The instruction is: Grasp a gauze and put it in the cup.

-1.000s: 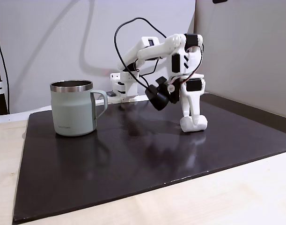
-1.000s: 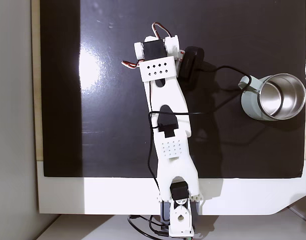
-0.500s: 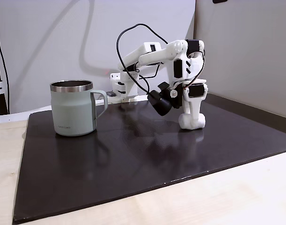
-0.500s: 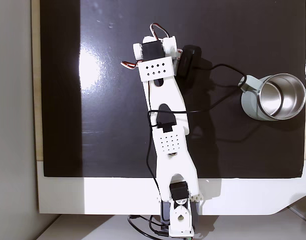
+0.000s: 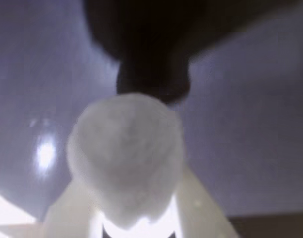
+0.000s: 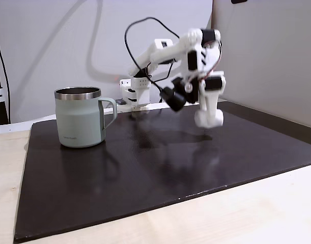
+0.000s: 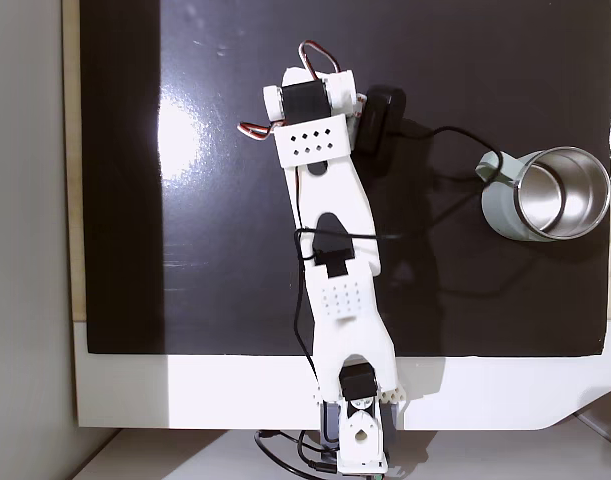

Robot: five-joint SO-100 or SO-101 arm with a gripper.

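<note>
Wrist view: one gauze (image 5: 125,158) pinched between fingers (image 5: 196,208), lifted off mat; one cup (image 6: 80,117) apart.

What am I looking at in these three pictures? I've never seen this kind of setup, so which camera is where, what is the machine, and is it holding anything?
The white machine is a small jointed robot arm bolted at the table's far edge, ending in a two-finger gripper. One fixed view looks across the table from the side; the other looks straight down. The blurry close-up comes from a little black camera riding on the arm's wrist.

On the dark mat stands the cup, a pale grey-green mug with a steel rim; from above it sits near the right edge and looks empty.

The gripper is shut on the gauze, a small white roll. In the side view it hangs just above the mat, off to the right of the cup.
</note>
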